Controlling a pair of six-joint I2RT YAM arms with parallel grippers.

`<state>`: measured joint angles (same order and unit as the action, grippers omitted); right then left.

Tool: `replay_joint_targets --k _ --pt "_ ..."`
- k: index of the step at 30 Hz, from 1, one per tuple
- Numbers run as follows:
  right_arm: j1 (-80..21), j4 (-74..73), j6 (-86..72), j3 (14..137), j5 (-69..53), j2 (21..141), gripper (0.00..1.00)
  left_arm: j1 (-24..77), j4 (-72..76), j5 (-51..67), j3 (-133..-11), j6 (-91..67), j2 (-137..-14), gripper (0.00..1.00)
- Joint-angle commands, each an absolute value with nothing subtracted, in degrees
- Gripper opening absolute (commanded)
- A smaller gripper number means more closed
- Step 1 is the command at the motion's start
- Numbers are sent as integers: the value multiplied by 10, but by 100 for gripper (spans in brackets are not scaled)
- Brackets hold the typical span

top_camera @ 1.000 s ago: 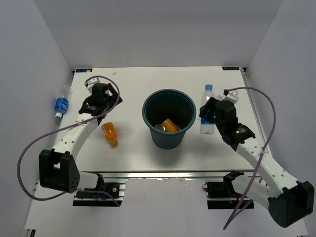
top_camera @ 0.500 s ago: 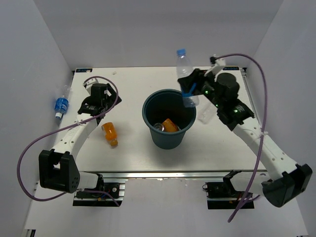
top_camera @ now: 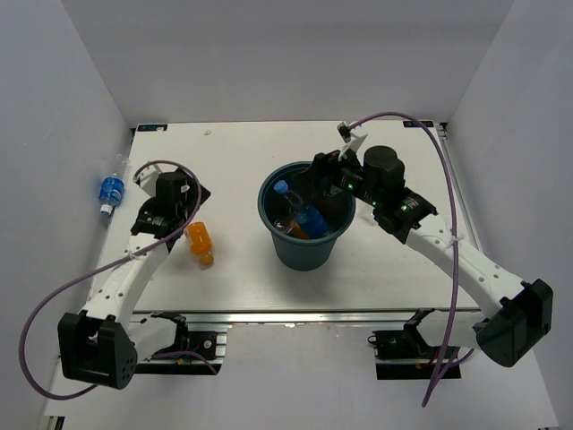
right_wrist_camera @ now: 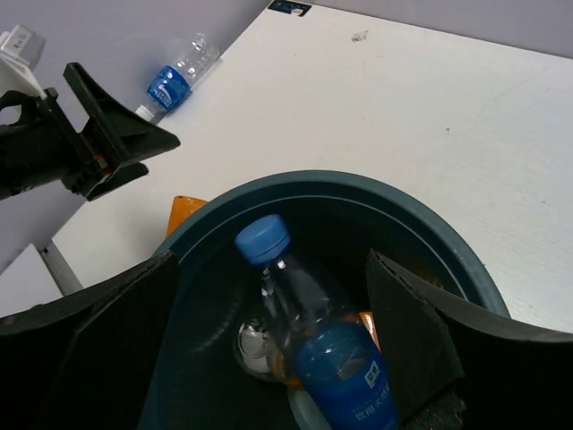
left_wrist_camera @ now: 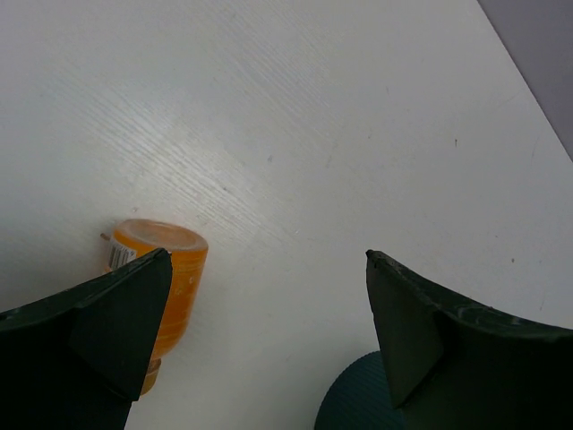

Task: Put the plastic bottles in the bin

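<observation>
Now released: blue-label bottle (right_wrist_camera: pixel 336 363) leans inside bin (right_wrist_camera: pixel 304 176), below right gripper (right_wrist_camera: pixel 270 258), jaws wide. Also wide, left gripper (left_wrist_camera: pixel 269 260) has orange bottle (left_wrist_camera: pixel 166 269) just beside one finger: probably light, slick, rolls; grab mid-body.

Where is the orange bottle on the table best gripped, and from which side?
Grip the orange bottle at mid-body, coming from above with the left gripper, fingers across its width. It lies on its side, so both long flanks are free; the cap is probably too small a hold.
</observation>
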<state>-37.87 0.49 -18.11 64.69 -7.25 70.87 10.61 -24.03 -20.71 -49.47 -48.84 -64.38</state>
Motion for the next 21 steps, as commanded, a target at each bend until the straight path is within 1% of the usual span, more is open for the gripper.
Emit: replay_joint_targets --k 1,5,10,13,14,17,21 --pt "-377 11 -136 696 -74 706 89 104 -276 -229 -467 -526 -616 98" --pt "-365 1 -135 711 -5 699 89 104 -323 -234 -448 -526 -612 98" --pt "-327 -16 -128 672 46 632 89 104 -326 -229 -408 -523 -614 98" --pt "-315 -3 -141 610 61 573 89 103 -323 -209 -410 -525 -642 98" --pt "-309 17 -147 574 81 545 89 104 -325 -209 -410 -526 -652 98" --pt "-294 22 -181 528 139 497 89 103 -336 -219 -413 -527 -695 98" --pt "-271 27 -219 446 176 456 89 103 -301 -223 -396 -533 -733 98"
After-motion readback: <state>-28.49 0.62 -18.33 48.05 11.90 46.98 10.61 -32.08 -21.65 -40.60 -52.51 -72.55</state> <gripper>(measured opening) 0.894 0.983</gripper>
